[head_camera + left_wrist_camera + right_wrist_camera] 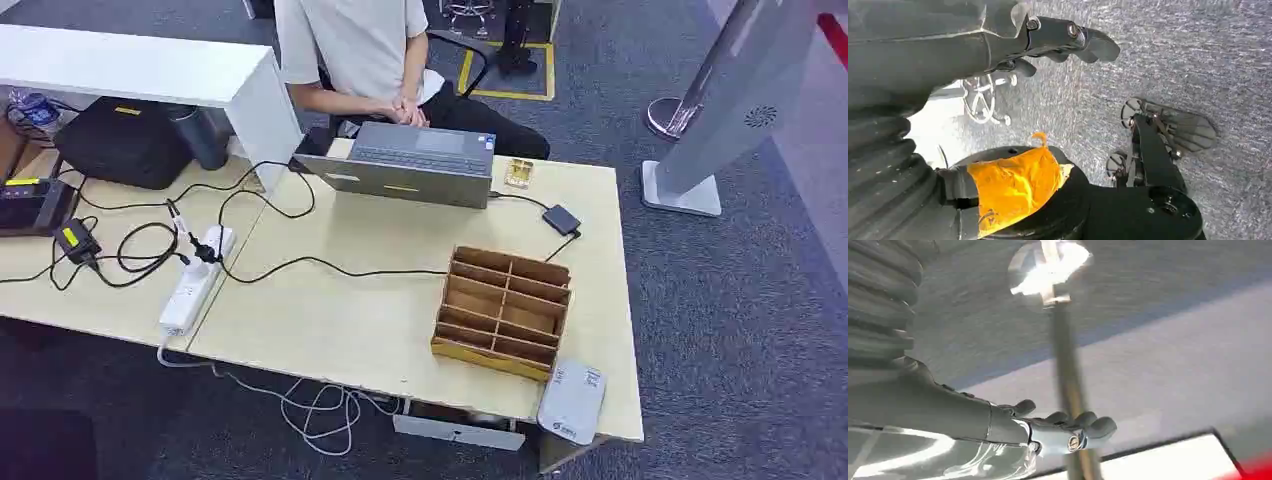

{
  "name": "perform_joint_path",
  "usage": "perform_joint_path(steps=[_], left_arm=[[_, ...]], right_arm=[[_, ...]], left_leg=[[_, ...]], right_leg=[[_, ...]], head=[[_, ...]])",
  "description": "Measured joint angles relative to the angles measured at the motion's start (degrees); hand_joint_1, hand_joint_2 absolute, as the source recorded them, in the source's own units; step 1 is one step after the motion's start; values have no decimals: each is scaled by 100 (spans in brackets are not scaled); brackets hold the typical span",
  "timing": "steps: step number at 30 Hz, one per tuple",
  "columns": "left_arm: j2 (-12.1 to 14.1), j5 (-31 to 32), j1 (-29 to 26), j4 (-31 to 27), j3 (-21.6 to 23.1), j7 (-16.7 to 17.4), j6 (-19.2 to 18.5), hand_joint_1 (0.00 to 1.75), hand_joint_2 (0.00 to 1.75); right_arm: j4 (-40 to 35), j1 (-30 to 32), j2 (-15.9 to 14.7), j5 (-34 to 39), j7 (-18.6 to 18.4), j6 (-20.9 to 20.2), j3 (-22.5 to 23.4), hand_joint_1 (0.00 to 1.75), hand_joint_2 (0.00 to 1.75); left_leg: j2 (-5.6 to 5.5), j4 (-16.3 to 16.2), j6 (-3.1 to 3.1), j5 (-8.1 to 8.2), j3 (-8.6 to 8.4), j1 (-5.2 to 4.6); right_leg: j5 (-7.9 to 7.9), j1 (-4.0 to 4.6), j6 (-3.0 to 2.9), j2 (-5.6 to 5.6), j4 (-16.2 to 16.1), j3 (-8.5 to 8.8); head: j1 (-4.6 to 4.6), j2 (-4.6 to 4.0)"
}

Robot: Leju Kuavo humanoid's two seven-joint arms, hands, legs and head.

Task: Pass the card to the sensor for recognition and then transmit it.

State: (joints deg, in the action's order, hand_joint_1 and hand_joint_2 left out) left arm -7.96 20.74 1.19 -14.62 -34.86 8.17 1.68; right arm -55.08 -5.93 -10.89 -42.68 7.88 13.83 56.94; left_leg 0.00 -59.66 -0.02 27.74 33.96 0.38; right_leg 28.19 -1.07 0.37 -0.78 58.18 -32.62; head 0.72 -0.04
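The pale wooden bench [330, 320] carries a compartmented wooden box [503, 312], a grey sensor [572, 402] at its near edge, an open laptop [412, 163], a small black adapter [561, 219], a white power strip [196, 280] and trailing black cables [300, 262].

A person [365, 50] is sitting behind the open laptop [415, 163] at the far edge of the wooden table [330, 310]. A wooden divided box [503, 310] is standing near the front edge, a grey sensor pad [572, 402] lying just beside it. Black cables are trailing left to a white power strip [195, 280].
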Motion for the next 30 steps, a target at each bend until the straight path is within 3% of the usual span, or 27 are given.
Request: perform_joint_path(steps=[5, 9, 13, 16, 19, 21, 27, 30], left_arm=[[52, 201, 15, 0, 0, -123, -92, 0, 175], [96, 304, 13, 0, 0, -144, -109, 0, 175], [94, 138, 40, 0, -125, -190, -140, 0, 175], [74, 125, 39, 0, -245, -334, -153, 0, 175], [63, 131, 61, 0, -326, -583, -149, 0, 175], [59, 142, 82, 0, -371, -662, -144, 0, 175], [55, 164, 63, 0, -446, -717, -127, 0, 175], [59, 365, 60, 0, -448, -1185, 92, 0, 175]], right_arm=[[620, -989, -1010, 568, 543, -6, -652, 0, 175], [943, -1757, -1444, 454, 671, -344, -1289, 0, 175], [146, -1914, -1370, 474, 31, -957, -2393, 0, 175], [-684, -1956, -1197, 389, -512, -966, -3270, 0, 175], [-1260, -2156, -1090, 70, -751, -931, -4380, 0, 175], [-1513, -2232, -1027, -55, -847, -905, -4889, 0, 175], [-1895, -2306, -963, -51, -889, -837, -5515, 0, 175], [-2002, -2346, -941, -322, -850, -820, -5769, 0, 175]], left_leg=[[8, -1, 20, -13, -7, -21], [2, -2, 33, -24, -2, -23], [-1, 0, 33, -25, -2, -23], [-15, 3, 29, -32, 17, -23], [7, 3, 28, -31, 6, -21], [-18, 2, 22, -36, 12, -20], [-41, 2, 19, -38, 31, -21], [-40, 2, 20, -37, 37, -22]], right_leg=[[-13, -20, 20, -16, 2, -4], [-19, -22, 24, -6, 8, -2], [-19, -21, 23, -4, 10, -7], [-18, -21, 23, 9, 19, -19], [-20, -19, 20, -17, 20, -30], [-18, -19, 21, 11, 20, -29], [-17, -20, 22, 33, 15, -28], [-18, -20, 23, 32, 13, -29]], head=[[2, -2], [-2, 0], [2, -2], [0, 0], [4, -2], [2, -2], [0, 0], [-2, -2]])
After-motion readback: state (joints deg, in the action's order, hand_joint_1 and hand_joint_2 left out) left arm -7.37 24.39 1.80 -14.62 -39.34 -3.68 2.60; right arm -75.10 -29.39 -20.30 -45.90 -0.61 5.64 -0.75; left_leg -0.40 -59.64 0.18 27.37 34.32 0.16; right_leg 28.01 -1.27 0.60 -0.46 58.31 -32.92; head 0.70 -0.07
